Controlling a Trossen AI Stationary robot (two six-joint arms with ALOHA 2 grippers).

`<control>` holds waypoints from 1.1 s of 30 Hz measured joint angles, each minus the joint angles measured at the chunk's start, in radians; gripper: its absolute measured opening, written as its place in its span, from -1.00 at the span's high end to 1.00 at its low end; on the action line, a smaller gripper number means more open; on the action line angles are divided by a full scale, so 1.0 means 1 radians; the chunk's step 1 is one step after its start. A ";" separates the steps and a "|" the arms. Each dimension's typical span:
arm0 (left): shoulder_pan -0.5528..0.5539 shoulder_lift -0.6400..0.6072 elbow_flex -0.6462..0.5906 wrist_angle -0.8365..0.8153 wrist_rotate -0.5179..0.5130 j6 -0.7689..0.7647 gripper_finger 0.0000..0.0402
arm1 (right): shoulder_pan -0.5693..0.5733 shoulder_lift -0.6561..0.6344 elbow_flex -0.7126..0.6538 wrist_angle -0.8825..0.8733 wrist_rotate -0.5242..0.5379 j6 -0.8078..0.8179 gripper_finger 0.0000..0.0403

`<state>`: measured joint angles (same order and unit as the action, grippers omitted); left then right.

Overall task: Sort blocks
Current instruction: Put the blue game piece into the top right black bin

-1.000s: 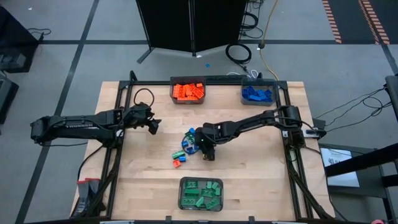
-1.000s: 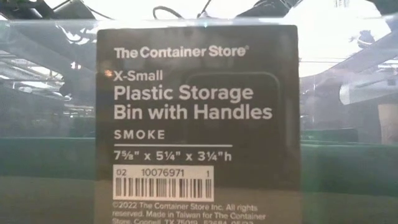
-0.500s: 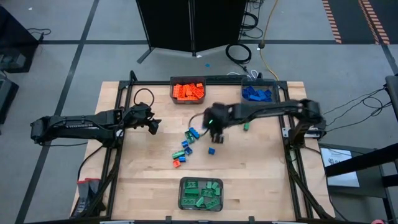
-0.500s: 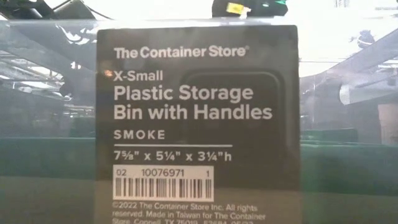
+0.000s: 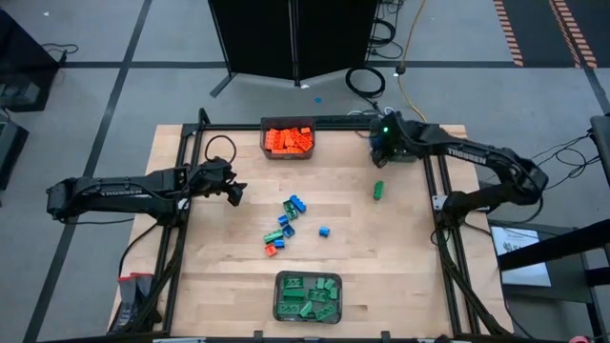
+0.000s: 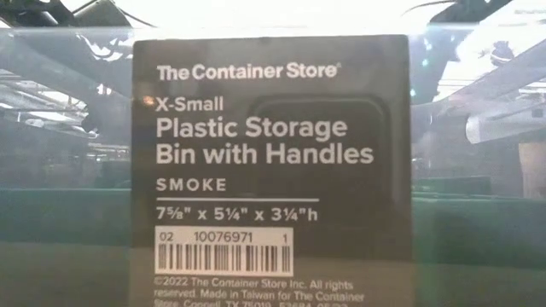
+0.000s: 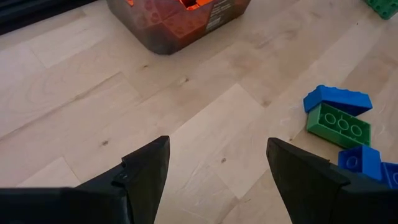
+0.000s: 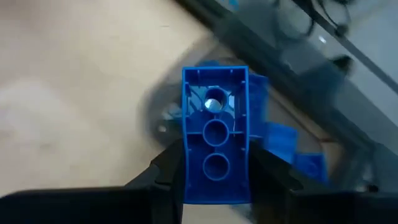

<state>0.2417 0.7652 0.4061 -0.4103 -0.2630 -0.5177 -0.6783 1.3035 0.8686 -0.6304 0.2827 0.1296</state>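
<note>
Loose blocks lie in a small cluster [image 5: 285, 225] at mid-table, with a single blue block [image 5: 324, 231] and a green block [image 5: 378, 190] apart from it. My right gripper [image 5: 382, 141] hovers over the far-right bin of blue blocks [image 5: 400, 145], shut on a blue block [image 8: 215, 143]. My left gripper [image 5: 234, 191] waits open at the table's left, above bare wood [image 7: 217, 146]. In its wrist view, a blue block [image 7: 337, 99] rests beside a green block [image 7: 337, 124] ahead of it. The low view shows only a bin's label [image 6: 271, 170]. My right gripper pinches the blue block between its two fingers, one on each long side [image 8: 186, 168]. The block's hollow underside faces the wrist camera, and its free end [image 8: 214, 78] sticks out past the fingertips. It is lifted clear, above the rim of the blue bin.
A bin of orange blocks [image 5: 288, 139] stands at the far edge and a bin of green blocks [image 5: 308, 296] at the near edge. A black frame [image 5: 191, 143] runs around the table. Bare wood lies between the cluster and the bins.
My right gripper has lifted away from the cluster at mid-table and swung toward the far right, to above the blue bin, carrying the blue block with it.
</note>
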 joint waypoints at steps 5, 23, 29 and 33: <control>0.000 0.000 0.000 0.000 0.000 -0.001 -0.34 | -0.140 0.049 -0.003 0.039 0.005 0.039 0.45; 0.000 0.000 0.000 -0.001 0.007 -0.022 -0.34 | -0.262 0.116 0.072 0.058 -0.214 0.120 -0.62; 0.000 0.000 0.000 -0.001 -0.001 -0.019 -0.34 | -0.123 0.110 0.164 0.094 -0.418 0.142 -0.52; 0.000 0.000 0.000 -0.001 -0.001 -0.019 -0.34 | 0.076 0.118 0.168 0.201 -0.455 0.214 -0.49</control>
<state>0.2416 0.7654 0.4061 -0.4114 -0.2642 -0.5369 -0.6027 1.4214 1.0370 -0.4295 -0.1719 0.3437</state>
